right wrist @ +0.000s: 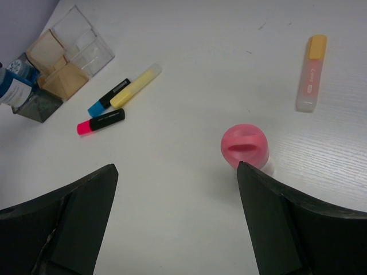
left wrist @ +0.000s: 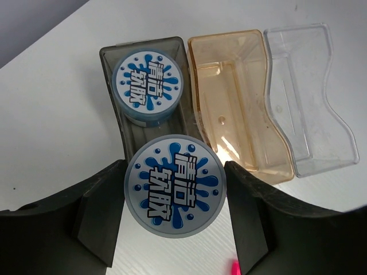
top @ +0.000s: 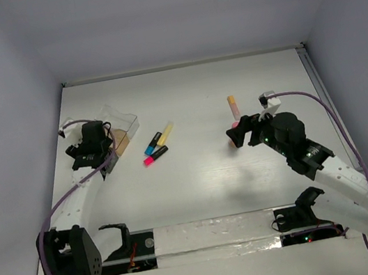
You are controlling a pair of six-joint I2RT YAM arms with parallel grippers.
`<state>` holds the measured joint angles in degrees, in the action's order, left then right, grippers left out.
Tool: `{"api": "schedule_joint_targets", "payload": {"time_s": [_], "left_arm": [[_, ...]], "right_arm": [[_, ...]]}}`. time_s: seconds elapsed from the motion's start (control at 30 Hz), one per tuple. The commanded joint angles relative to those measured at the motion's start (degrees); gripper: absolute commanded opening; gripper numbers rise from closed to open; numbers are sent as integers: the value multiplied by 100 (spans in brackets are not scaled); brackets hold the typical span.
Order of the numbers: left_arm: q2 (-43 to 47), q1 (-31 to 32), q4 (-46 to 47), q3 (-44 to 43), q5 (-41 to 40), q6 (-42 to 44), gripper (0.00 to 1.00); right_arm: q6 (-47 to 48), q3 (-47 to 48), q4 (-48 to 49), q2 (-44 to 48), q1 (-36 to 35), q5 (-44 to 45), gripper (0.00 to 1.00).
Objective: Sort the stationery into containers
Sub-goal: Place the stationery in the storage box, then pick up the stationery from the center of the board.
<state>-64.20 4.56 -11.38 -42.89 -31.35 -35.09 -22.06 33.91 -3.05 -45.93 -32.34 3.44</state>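
Observation:
My left gripper (left wrist: 175, 172) is shut on a round tub with a blue-and-white lid (left wrist: 172, 197) and holds it just above the near end of the greyish box (left wrist: 110, 63). A second, like tub stands in that box. The tan-brown box (left wrist: 238, 103) and a clear box (left wrist: 309, 103) adjoin it on the right. My right gripper (right wrist: 176, 169) is open and empty above the table, with a pink round-ended stick (right wrist: 245, 146) by its right finger. The orange-pink tube (right wrist: 311, 71) lies beyond. The yellow (right wrist: 136, 86), blue (right wrist: 108, 97) and pink (right wrist: 100, 121) highlighters lie mid-table.
From above, the boxes (top: 124, 126) stand at the left beside my left gripper (top: 101, 151). The highlighters (top: 157, 145) lie just right of them. My right gripper (top: 235, 136) is at the middle right, near the tube (top: 233, 106). Walls enclose the table.

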Motion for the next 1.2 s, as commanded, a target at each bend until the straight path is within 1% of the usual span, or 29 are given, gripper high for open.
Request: {"api": "schedule_joint_targets", "payload": {"time_s": [0.0,0.17,0.2,0.27,0.3,0.33,0.37,0.43,0.47,0.53,0.57,0.63,0.67,0.73,0.8,0.83,0.87,0.9,0.93,0.97,1.0,1.03,1.07,1.1,1.13,1.17], "left_arm": [[-48,-156,443,-43,-336,-156,21],[-311,-210,575,-26,-301,-182,24],[-373,-210,584,-26,-301,-217,29],[-513,-210,566,-35,-354,-252,34],[-531,-210,549,-43,-354,-270,40],[-549,-210,557,-44,-328,-279,45],[-567,-210,566,-44,-301,-279,46],[-532,-210,575,-35,-275,-253,57],[-471,-210,593,-26,-223,-253,62],[-409,-210,636,-35,-187,-209,71],[-322,-210,645,-35,-117,-183,73],[-242,-210,672,-52,-29,-165,77],[-137,-210,672,-52,41,-130,77],[-22,-148,672,-44,33,-95,78],[153,-26,611,-61,-2,-103,78],[206,71,602,-79,-37,-94,74],[337,246,593,-105,-264,-51,70],[399,743,541,-210,-396,10,63],[452,1053,540,-263,-485,55,58],[514,1387,618,-307,-468,151,50],[514,1738,837,-386,-442,247,43],[479,2438,917,-439,-424,335,36],[331,2784,988,-491,-398,371,30],[217,3075,1110,-596,-346,424,22],[94,3643,1303,-641,-319,450,15],[-221,3945,1400,-693,-327,477,4]], "right_arm": [[27,151,76,111,-45,-72,91],[27,151,94,85,-45,-107,91],[35,151,94,67,-45,-107,90],[35,133,120,58,-45,-116,85],[27,133,120,58,-45,-116,83],[35,133,129,58,-45,-98,80],[36,125,129,75,-45,-55,73],[36,107,129,102,-45,-2,69],[36,98,129,128,-45,59,65],[27,98,138,155,-45,86,63],[27,81,155,172,-45,104,60],[35,72,147,190,-45,156,55],[36,80,129,181,-45,244,54],[36,81,94,190,-45,306,53],[36,72,103,216,-45,376,49],[9,72,85,268,-45,420,42],[-17,63,68,330,-45,586,37],[-61,28,50,400,-45,666,20],[-79,10,50,488,-45,762,19],[-105,-7,24,698,-45,1024,4],[-122,-33,-11,821,-45,1140,0],[-140,-51,-107,953,-45,1272,0],[-149,-60,-152,1094,-45,1377,0],[-166,-77,-178,1400,-45,1648,0],[-210,-112,-196,1559,-45,1790,0],[-237,-200,-187,1709,-45,1948,0]]}}
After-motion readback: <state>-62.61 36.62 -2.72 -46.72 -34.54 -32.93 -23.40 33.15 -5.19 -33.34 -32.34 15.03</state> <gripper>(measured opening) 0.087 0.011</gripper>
